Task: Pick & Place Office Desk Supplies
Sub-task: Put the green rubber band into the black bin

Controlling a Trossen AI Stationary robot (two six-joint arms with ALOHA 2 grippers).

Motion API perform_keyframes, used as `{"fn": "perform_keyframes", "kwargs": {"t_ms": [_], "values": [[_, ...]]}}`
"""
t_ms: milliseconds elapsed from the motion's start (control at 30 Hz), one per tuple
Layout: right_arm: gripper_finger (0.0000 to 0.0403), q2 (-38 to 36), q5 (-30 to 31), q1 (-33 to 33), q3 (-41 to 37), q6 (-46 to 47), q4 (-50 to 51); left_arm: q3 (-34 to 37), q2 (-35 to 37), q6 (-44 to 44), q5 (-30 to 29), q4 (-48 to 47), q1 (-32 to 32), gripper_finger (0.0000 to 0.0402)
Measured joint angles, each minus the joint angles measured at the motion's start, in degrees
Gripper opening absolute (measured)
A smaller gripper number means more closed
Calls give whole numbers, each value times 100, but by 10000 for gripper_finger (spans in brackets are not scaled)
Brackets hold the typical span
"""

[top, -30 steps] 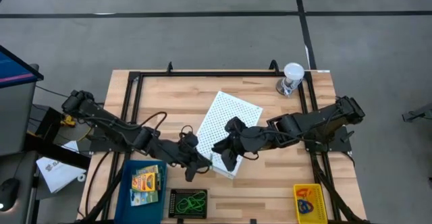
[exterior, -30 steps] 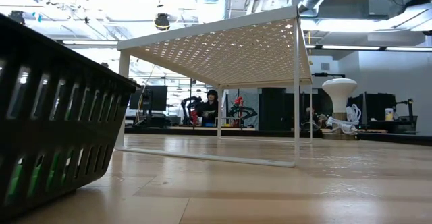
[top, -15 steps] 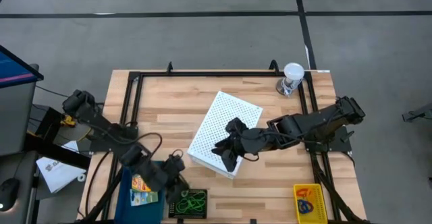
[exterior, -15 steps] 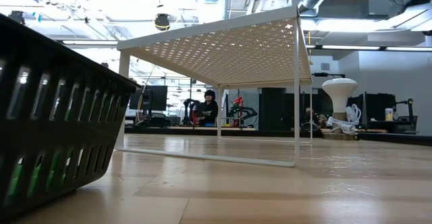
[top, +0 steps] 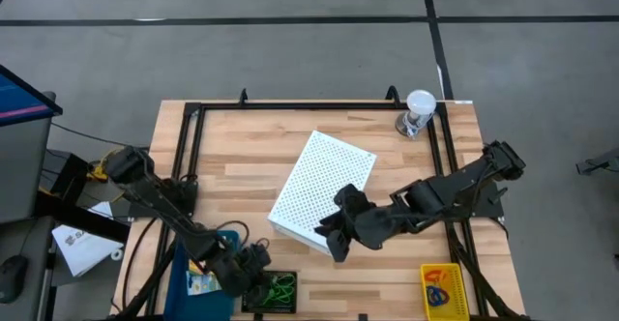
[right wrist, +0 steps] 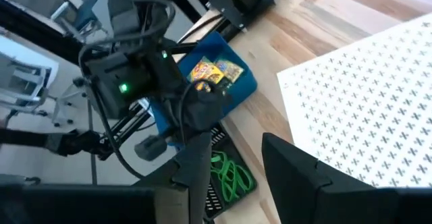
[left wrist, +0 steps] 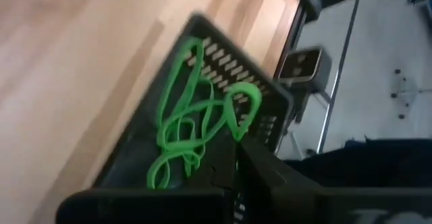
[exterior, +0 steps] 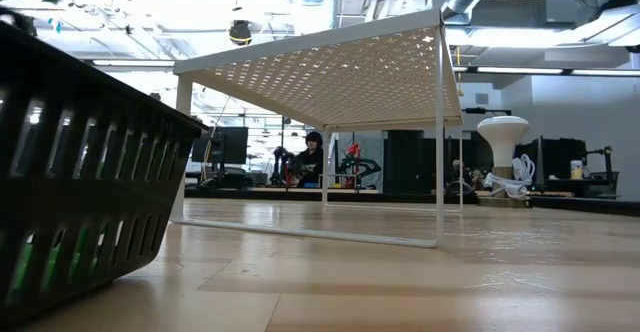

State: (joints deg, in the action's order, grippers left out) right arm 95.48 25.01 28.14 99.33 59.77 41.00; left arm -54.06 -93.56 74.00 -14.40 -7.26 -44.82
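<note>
Two risks stand out. Left gripper (top: 259,280), fingers pressed together on a green rubber band, hangs just above green rubber-band loops (left wrist: 196,126) in the black basket (top: 253,299); descending, it could snag them. Right gripper (top: 334,244), jaws parted, could nudge the white perforated box (top: 319,181) beside it.

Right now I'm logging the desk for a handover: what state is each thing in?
left gripper: fingers shut, over the black basket, holding a green rubber band.
right gripper: fingers open, empty, at the white perforated box's near edge.
green rubber bands: one in the left gripper, the rest tangled, lying in the black basket.
crayon boxes: lying in the blue bin.
white perforated box: upright on the table.
clear cup: upright, lid on.
</note>
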Motion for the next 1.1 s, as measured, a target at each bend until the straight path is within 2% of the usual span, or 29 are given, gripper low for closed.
{"fn": "perform_keyframes", "kwargs": {"t_ms": [133, 333, 467, 567, 900, 1100], "values": [[130, 0, 273, 163, 0, 231, 120, 0, -291, 43, 321, 72, -17, 0], [130, 0, 454, 272, 0, 361, 194, -2, -312, 88, 335, 52, -17, 3], [130, 0, 517, 325, 0, 371, 194, -2, -312, 97, 411, 50, -17, 20], [130, 0, 532, 342, 0, 369, 194, -2, -310, 107, 455, 59, -9, 50], [130, 0, 620, 372, 0, 359, 424, -2, -308, 105, 528, -72, -7, 191], [130, 0, 619, 372, 2, 369, 463, -2, -275, 106, 762, -50, -4, 247]]}}
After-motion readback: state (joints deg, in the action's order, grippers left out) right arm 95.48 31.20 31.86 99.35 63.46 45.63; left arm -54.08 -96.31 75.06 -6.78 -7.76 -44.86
